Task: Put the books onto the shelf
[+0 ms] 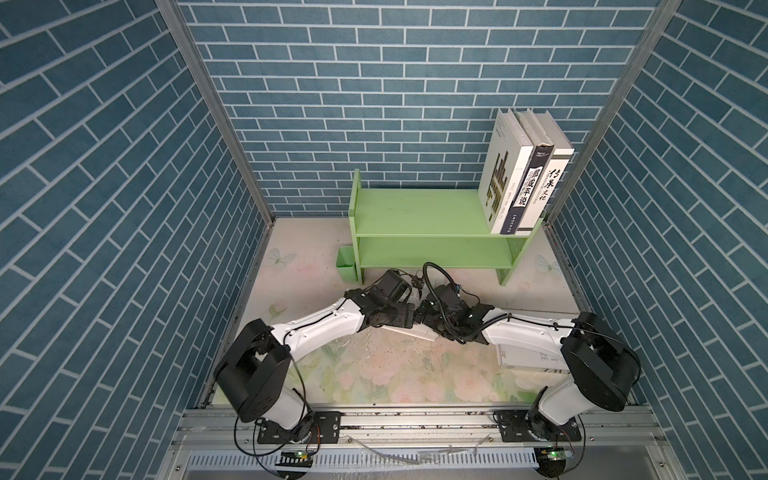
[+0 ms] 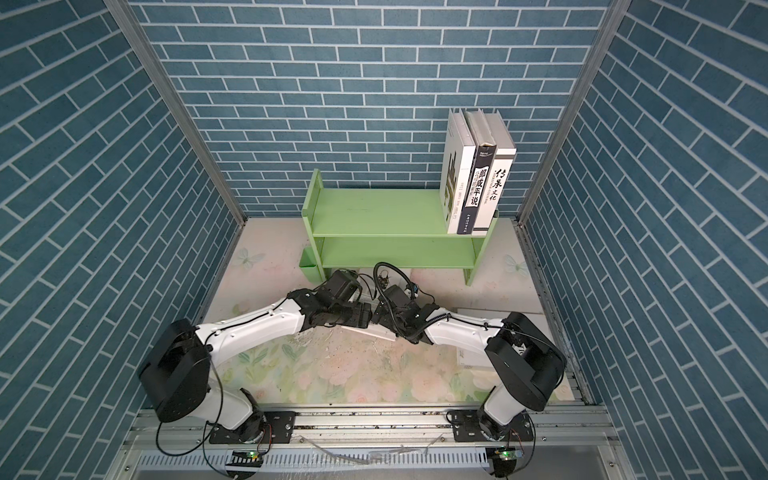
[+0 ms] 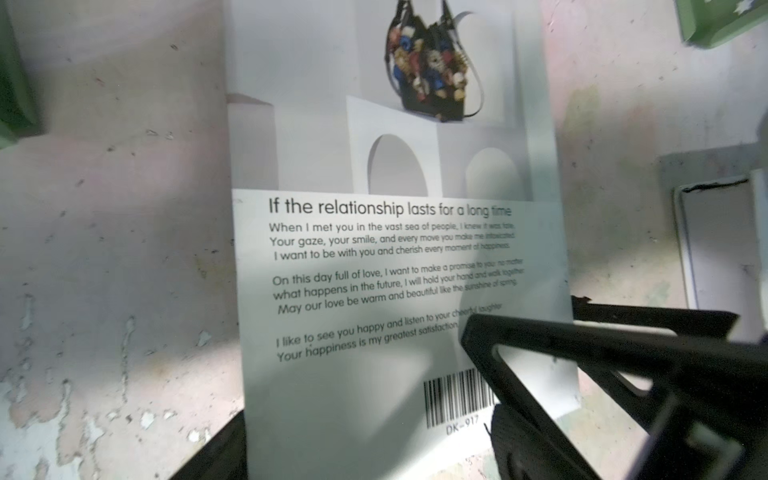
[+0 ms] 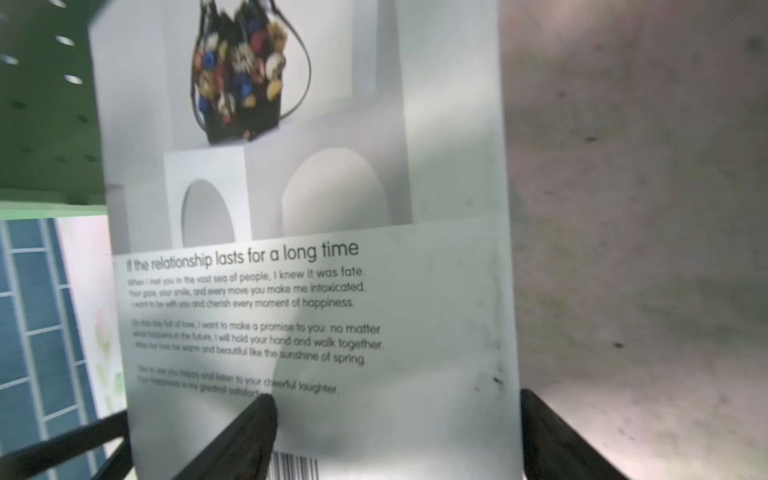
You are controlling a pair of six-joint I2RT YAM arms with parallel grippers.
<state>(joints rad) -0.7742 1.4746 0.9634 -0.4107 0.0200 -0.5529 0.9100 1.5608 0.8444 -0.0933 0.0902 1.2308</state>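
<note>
Left wrist view: white book, back cover with handbag photo and barcode up, lies between the left gripper's widely spread fingers, one overlapping its barcode corner. Right wrist view: same cover, right gripper likewise spread, one finger over the cover, the other just off its edge. In both top views the grippers meet tip to tip over this book on the table before the green shelf, three upright books at its top board's right end.
</note>
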